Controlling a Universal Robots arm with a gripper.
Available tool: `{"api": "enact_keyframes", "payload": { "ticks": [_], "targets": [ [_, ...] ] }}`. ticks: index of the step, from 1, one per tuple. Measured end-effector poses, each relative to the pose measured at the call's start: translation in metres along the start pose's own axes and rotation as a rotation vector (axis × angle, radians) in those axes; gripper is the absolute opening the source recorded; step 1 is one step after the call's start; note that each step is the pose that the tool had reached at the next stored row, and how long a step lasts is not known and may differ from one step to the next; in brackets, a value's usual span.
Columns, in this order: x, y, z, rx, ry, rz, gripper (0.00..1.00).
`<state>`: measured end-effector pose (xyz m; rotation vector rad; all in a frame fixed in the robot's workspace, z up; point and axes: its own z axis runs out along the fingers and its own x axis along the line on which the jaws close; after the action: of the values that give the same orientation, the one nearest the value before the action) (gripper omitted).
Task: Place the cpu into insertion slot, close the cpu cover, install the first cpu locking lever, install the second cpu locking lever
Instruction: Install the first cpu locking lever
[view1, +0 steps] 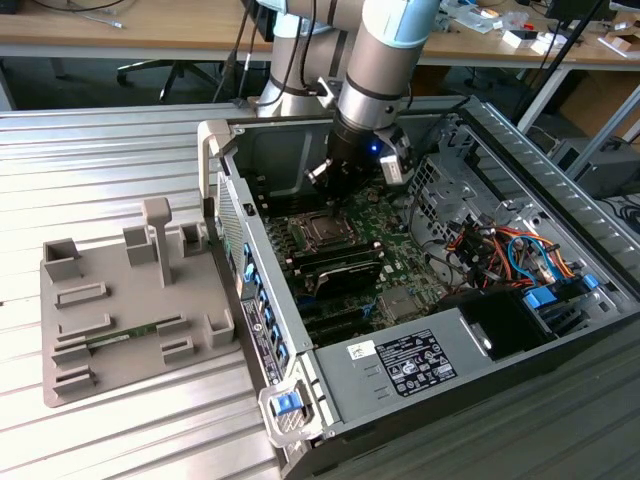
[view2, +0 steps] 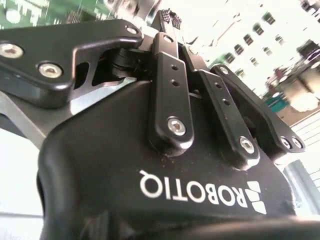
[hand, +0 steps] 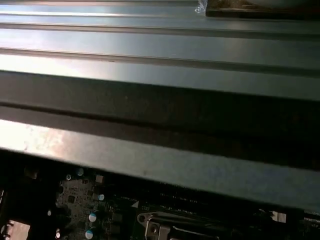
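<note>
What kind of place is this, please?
Probably a robotics lab or workshop: a robot arm reaches into an open computer case on a ribbed metal table, with cluttered wooden desks behind.

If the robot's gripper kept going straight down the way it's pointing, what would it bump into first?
Most likely the cpu cover. In the exterior view the gripper points down into the open computer case, just above the socket on the green motherboard. The remaining gap is hard to judge.
</note>
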<state>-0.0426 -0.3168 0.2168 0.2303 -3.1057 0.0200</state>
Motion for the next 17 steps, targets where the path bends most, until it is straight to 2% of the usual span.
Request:
{"api": "enact_keyframes", "payload": {
  "ticks": [5,10,15,17],
  "targets": [
    [0.0011,-0.0146,0.0004,-0.0001,0.0017,0.007,0.10],
    [0.0012,-0.0158,-0.0013,0.0003,0.0022,0.030,0.10],
    [0.0017,-0.0161,-0.0160,0.0002,0.0022,0.034,0.10],
    [0.0017,-0.0162,-0.0193,0.0000,0.0021,0.034,0.10]
  ]
}}
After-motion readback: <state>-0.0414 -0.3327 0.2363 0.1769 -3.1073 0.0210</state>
